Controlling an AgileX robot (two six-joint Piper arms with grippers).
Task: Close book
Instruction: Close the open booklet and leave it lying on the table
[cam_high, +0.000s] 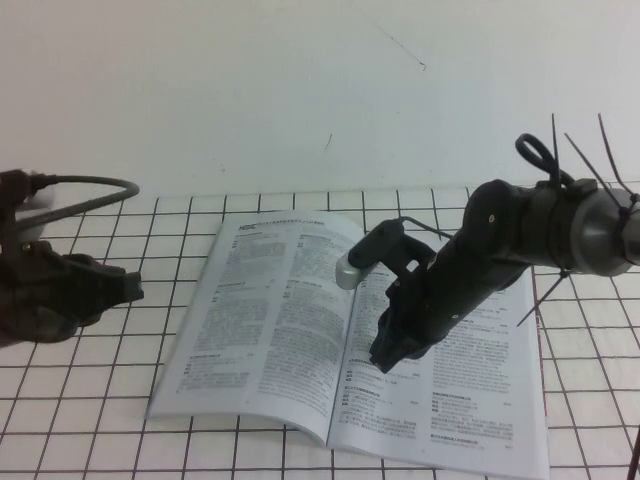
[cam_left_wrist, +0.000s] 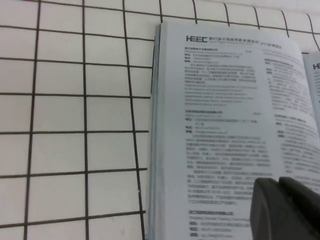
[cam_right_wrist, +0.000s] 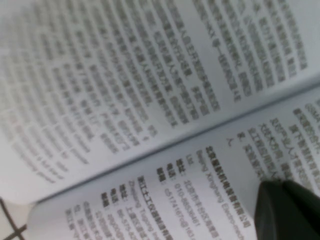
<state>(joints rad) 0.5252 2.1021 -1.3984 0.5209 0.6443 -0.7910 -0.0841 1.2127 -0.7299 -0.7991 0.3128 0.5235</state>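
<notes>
- The book (cam_high: 270, 320) lay open and flat on the white, black-gridded desk (cam_high: 80, 400), roughly mid-desk, with printed pages facing up on both sides of the spine.
- The left tool (cam_high: 128, 291) hung over the desk's left edge, apart from the book and pointing towards it. It held nothing.
- In the left wrist view its fingers (cam_left_wrist: 295, 210) showed as two dark lobes lying together with no gap, above the left-hand page.
- The right tool (cam_high: 385, 358) was angled down over the right-hand page, just beside the spine. Whether it touched the paper could not be told.
- In the right wrist view its fingers (cam_right_wrist: 295, 215) likewise sat together with no gap and nothing gripped, and the spine fold ran close by.
</notes>
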